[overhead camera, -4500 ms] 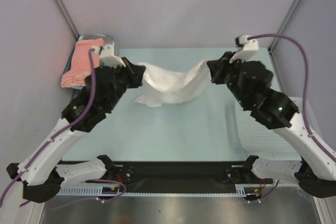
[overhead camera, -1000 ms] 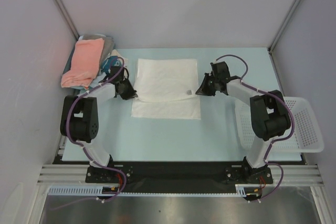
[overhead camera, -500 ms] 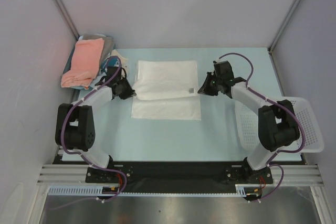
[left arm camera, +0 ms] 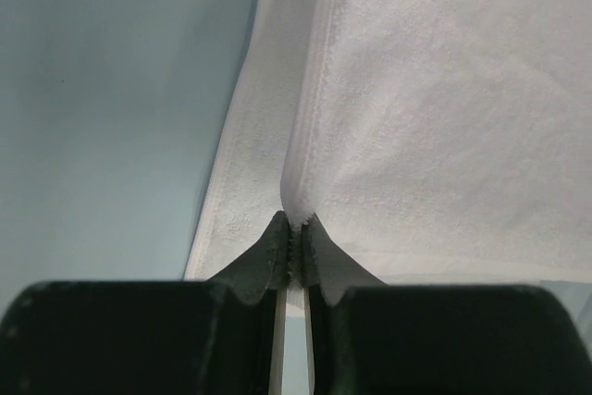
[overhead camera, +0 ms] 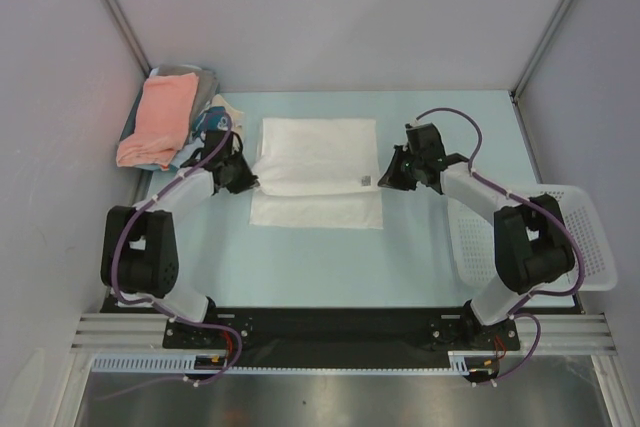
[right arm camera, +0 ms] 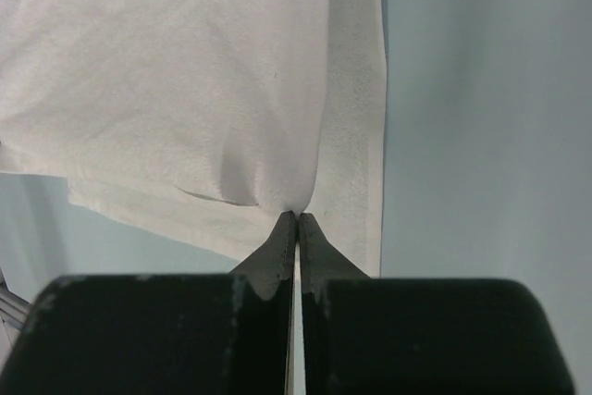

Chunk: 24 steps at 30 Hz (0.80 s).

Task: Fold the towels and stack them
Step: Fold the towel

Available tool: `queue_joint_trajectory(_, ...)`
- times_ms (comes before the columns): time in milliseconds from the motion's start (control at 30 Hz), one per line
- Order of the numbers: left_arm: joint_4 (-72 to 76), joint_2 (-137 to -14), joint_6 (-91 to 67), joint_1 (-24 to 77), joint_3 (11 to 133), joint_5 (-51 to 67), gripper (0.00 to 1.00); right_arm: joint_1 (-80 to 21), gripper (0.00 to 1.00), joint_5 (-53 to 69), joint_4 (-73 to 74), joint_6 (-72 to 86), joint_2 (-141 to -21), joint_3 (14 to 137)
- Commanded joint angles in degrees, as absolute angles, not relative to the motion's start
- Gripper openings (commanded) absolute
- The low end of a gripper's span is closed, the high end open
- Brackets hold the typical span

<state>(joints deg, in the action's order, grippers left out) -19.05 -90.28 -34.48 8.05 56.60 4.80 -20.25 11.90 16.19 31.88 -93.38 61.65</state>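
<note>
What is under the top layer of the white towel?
The white towel is folded over itself. Its lower layer shows as a strip along the near edge, and the rest is covered. The left claw and right claw pinch the top layer's near corners.

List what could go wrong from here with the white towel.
1. The left gripper and right gripper pinch a sliver of the white towel at their tips; a pull could slip it free.
2. The upper layer ends short of the lower layer's near edge, so letting go now would probably leave an uneven fold.
3. The left arm lies close to the salmon-pink towel and might snag it.
</note>
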Motion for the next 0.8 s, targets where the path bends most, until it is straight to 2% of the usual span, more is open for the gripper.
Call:
queue_joint_trajectory(0, -19.95, -85.53, -34.01, 8.52, 58.1, 3.17, 0.12, -20.66, 0.0, 10.2, 16.52, 31.2, -89.57, 60.56)
queue_joint_trajectory(333, -20.13, -82.53, -33.92, 8.61, 55.2, 2.99, 0.11, -22.23, 0.0, 8.97, 18.37, 31.46, -86.4, 60.29)
queue_joint_trajectory(567, -18.64, -80.34, -34.45, 8.7, 51.86, 3.34, 0.05, -23.82, 0.0, 7.74, 18.63, 31.64, -85.61, 58.63)
queue_joint_trajectory(767, -17.23, -79.37, -35.24, 8.88, 49.05, 3.43, 0.05, -24.96, 0.0, 6.86, 17.67, 32.17, -84.81, 55.9)
